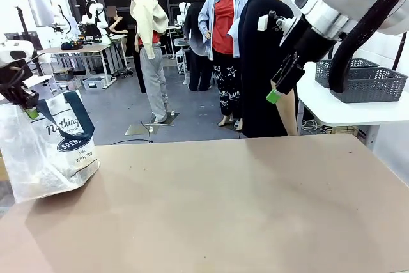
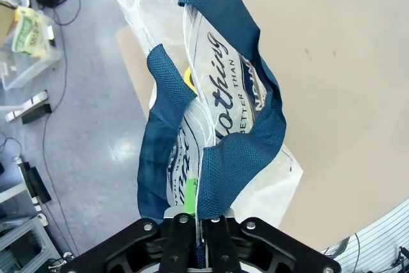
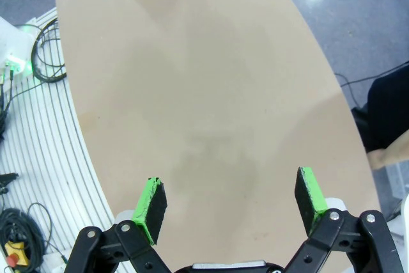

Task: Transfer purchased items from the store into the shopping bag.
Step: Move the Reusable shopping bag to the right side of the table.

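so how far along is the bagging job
Late stage, it seems. Done: the left end effector is shut on a navy handle of the shopping bag, which sits at the table's left edge. In hand: the right end effector hangs open above bare tabletop, holding nothing. Left: only letting go of the bag; no goods show on this table, and grey baskets sit on another table behind.

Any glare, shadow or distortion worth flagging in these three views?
Front view: soft shadows on the table, shopping bag sharp. Left wrist view: floor glare beside the bag. Right wrist view: wide-angle bending curves the table edge; a ceiling-light reflection on the floor; right gripper in focus.
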